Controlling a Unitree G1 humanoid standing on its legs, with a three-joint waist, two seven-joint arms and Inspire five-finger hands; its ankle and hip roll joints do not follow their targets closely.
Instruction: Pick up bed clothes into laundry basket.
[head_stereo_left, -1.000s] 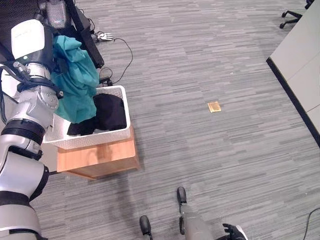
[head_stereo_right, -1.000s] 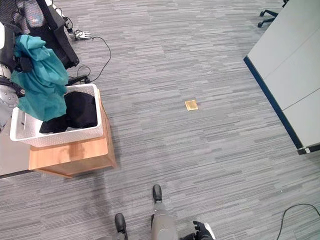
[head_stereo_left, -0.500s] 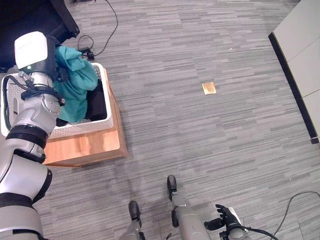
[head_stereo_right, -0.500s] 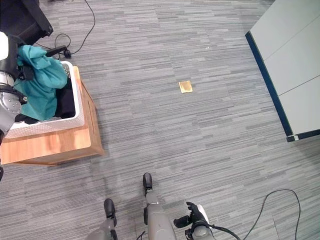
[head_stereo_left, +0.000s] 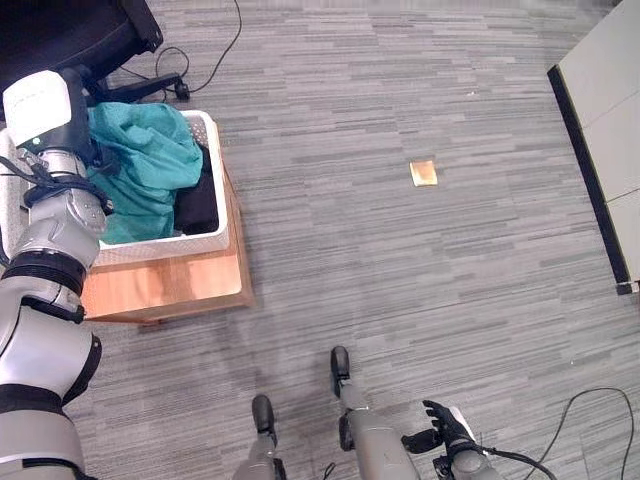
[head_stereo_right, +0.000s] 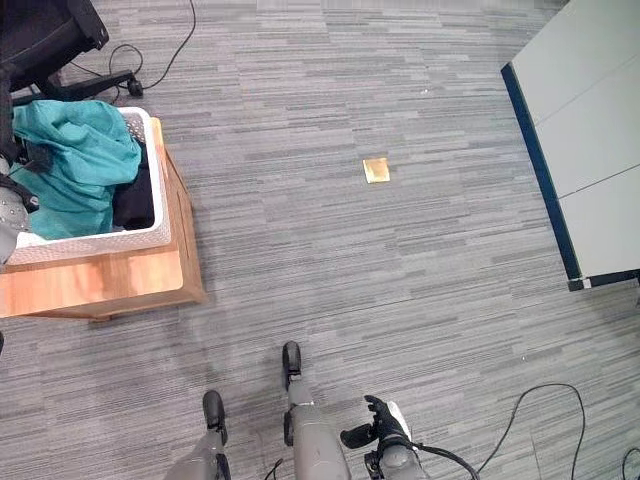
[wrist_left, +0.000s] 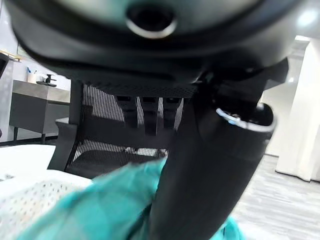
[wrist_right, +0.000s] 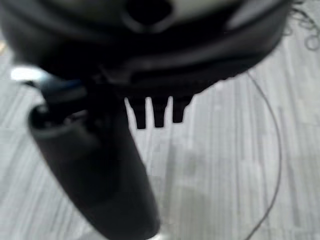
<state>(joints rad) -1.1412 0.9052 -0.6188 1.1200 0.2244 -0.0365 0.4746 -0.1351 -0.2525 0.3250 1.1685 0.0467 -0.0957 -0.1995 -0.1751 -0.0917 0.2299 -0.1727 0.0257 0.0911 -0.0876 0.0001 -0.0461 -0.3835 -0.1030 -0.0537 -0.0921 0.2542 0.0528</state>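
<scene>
Teal cloth, soft and crumpled, heaps over the white perforated laundry basket on a wooden stand. Left wrist view: left hand, fingers straight above it. Right wrist view: right hand, fingers straight, empty.

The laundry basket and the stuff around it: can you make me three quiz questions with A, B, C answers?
1. Where does the white laundry basket sit?
A. on a wooden box
B. on the carpet
C. on a chair

2. What colour is the big cloth in the basket?
A. red
B. teal
C. yellow

3. What does the right hand hold?
A. a black garment
B. a cable
C. nothing

Answers: 1 A, the wooden box is right under it. 2 B, it shows teal on top of a black garment. 3 C, it hangs low with nothing in it.
</scene>
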